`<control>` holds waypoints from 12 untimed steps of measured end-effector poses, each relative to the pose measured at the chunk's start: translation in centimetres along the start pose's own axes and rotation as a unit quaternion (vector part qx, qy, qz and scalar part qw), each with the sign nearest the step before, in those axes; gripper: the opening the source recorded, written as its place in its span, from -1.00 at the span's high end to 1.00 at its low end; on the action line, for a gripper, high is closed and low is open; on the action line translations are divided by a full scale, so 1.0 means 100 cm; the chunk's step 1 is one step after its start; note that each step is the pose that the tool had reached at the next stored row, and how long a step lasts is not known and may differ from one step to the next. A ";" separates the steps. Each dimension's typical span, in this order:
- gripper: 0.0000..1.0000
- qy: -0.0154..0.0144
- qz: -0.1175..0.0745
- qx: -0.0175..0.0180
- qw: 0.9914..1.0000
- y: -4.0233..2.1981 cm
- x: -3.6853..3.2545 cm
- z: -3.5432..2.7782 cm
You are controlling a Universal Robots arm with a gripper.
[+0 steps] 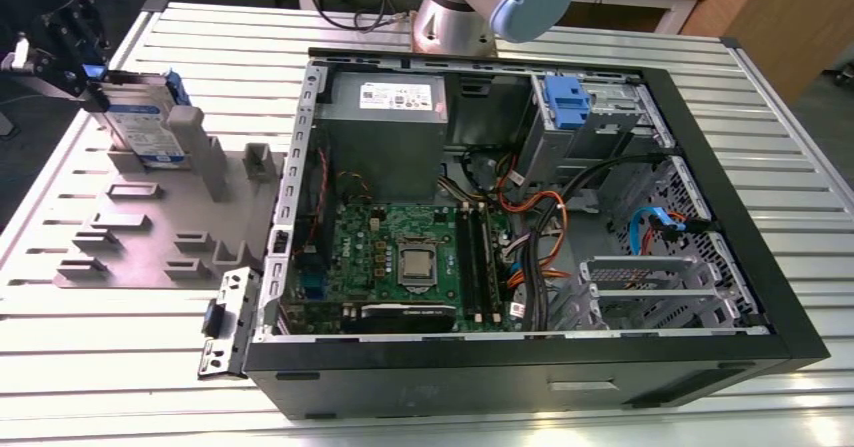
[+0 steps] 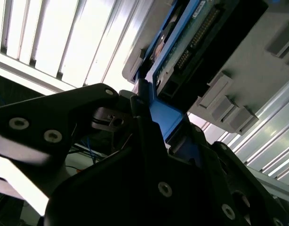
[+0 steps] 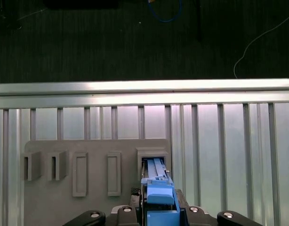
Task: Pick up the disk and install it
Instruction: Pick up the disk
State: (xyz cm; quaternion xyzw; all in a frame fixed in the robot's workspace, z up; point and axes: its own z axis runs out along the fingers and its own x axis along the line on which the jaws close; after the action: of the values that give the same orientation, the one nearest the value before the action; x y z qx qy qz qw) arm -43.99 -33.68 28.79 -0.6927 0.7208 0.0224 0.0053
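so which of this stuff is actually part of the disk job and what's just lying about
In the job: disk, gripper closed on its blue rail, open computer case.
Just lying about: spare holder slots, small bracket beside the case.

My arm (image 1: pixel 451 25): silver tube, pale blue joint cap (image 1: pixel 530 2). My gripper (image 2: pixel 154 109): matte black angular plates, round silver screws (image 2: pixel 18 123).

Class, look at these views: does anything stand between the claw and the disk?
Nothing visible does. The claw is at the disk, gripping its blue end in both wrist views; the disk stands upright in the grey holder.
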 end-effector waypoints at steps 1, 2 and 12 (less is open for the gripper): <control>0.26 0.000 0.000 0.000 1.000 0.0000 0.0000 0.0000; 0.26 0.000 0.000 0.000 1.000 0.0000 0.0000 0.0000; 0.11 0.000 0.000 0.000 1.000 0.0000 0.0000 0.0000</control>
State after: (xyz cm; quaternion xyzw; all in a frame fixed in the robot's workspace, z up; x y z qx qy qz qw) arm -43.99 -33.68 28.79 -0.6927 0.7208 0.0223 0.0053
